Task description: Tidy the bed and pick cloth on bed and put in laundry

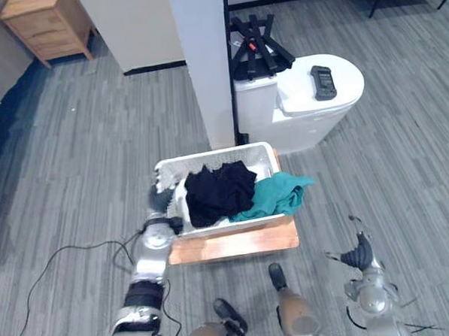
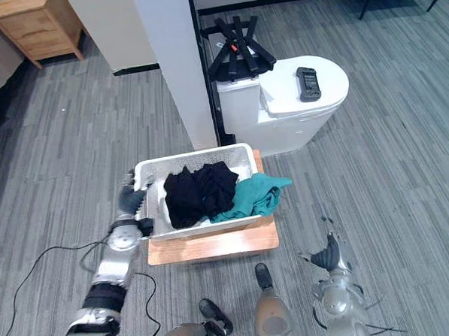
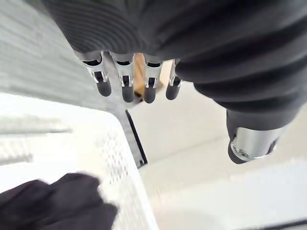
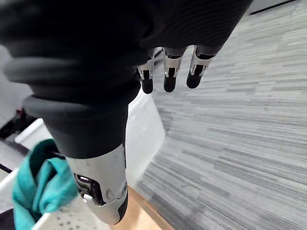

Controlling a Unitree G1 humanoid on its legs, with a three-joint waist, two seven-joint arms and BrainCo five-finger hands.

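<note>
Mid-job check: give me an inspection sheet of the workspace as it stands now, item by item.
Surface: grey floor; a wooden board lies on it, carrying the basket.
Job's things: black cloth and teal cloth are in the basket; the teal cloth hangs over its right rim.
Clutter: dark device on a white toilet behind the basket.
Hands: left hand open, at the basket's left end; right hand open, over the floor right of the board, holding nothing.
Cables: black ones on the floor by the left arm.
Surroundings: white pillar, wooden cabinet, black folded frame on the toilet.

Grey plank floor (image 1: 96, 167) holds a white pillar (image 1: 204, 64) and wooden cabinet (image 1: 48, 27).
</note>
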